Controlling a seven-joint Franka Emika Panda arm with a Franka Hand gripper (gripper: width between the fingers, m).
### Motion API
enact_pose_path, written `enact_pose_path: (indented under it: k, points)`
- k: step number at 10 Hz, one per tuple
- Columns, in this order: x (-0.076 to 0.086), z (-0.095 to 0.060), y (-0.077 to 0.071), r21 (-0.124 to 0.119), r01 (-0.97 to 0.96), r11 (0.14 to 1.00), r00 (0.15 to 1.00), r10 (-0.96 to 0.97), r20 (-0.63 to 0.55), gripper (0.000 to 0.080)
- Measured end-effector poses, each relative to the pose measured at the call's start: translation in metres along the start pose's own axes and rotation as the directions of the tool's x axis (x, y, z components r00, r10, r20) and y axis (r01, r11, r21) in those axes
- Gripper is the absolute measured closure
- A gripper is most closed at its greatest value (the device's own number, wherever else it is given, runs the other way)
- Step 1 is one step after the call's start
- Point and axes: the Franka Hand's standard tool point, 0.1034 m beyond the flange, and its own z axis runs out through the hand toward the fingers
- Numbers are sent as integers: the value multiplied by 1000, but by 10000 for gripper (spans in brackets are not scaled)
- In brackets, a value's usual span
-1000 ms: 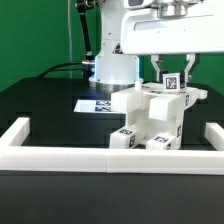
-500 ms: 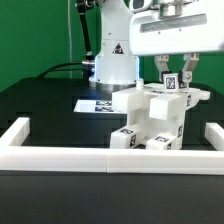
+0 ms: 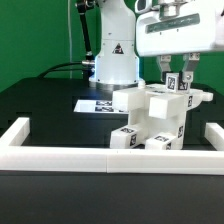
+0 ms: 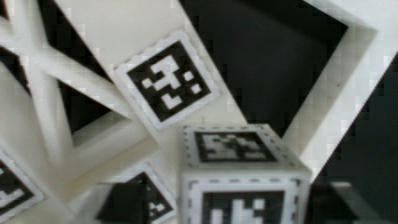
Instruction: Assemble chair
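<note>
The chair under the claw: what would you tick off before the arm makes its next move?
1. Claw lined up above the chair: ok, it hangs over the top part on the exterior view's right.
2. Grip on the small tagged piece between the claw's fingers: cannot tell, contact is not clearly visible.
3. Chair lying down behind the border rail: ok.
4. Tag readable in the wrist view: ok, sharp and uncovered.
5. Chair clear of the marker board: cannot tell, the chair hides part of the board.
</note>
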Motion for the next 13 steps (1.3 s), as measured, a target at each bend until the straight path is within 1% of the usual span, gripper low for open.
enact_pose_path:
  k: [1, 2, 3, 4, 6, 8, 9, 10, 12, 13]
  points:
    - [-1, 0, -1, -1, 18, 1000, 1000, -18, -1, 238]
    - [-3, 0, -3, 0, 58, 998, 998, -58, -1, 178]
    - [-5, 0, -5, 3, 173, 985, 985, -173, -3, 178]
    - [-5, 0, -5, 4, 275, 961, 961, -275, -5, 154]
    - [-5, 0, -5, 3, 381, 925, 925, -381, -5, 151]
    - [-4, 0, -4, 0, 512, 859, 859, -512, -5, 150]
    - [-4, 0, -4, -9, 642, 767, 767, -642, -3, 150]
    - [-3, 0, -4, -13, 728, 686, 686, -728, -3, 150]
    - [2, -2, -4, -15, 833, 553, 553, -833, -5, 150]
    - [0, -1, -5, -21, 876, 483, 483, -876, -3, 150]
